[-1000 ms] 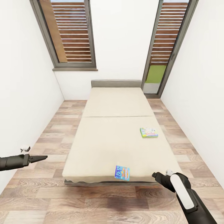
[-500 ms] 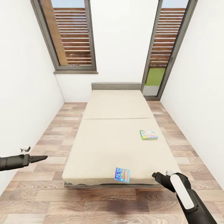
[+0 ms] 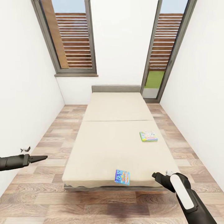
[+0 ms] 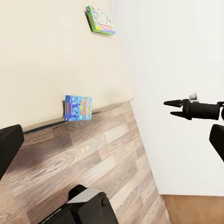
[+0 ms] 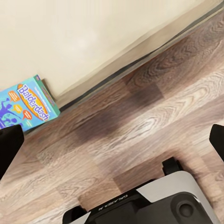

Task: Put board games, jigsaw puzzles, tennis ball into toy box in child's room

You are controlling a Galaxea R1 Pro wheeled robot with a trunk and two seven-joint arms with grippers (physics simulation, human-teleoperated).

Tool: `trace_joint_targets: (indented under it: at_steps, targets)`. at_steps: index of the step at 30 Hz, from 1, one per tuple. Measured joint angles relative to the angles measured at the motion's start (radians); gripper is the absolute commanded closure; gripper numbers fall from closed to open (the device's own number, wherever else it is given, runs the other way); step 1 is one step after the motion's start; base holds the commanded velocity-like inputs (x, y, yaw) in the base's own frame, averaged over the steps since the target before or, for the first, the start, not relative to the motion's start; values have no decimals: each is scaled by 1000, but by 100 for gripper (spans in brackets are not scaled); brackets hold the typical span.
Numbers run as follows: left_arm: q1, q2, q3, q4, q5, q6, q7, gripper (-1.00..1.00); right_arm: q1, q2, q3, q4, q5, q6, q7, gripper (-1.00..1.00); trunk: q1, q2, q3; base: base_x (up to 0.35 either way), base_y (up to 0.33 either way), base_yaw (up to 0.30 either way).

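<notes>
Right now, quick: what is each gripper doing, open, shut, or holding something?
Left gripper: open, holding nothing.
Right gripper: open, holding nothing.

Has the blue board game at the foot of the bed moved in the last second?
No. The blue board game sits at the same spot on the bed's near edge. The whole head view shifted slightly, so the camera moved, not the game.
</notes>
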Motion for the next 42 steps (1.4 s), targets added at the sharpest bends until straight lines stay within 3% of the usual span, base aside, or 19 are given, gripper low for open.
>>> trace_joint_targets:
  at_steps: [42]
  targets:
    - [0, 1, 0, 0, 0, 0, -1, -100, 0, 3, 4, 15, -2, -19, 0, -100, 0, 0, 69, -4, -46, 0]
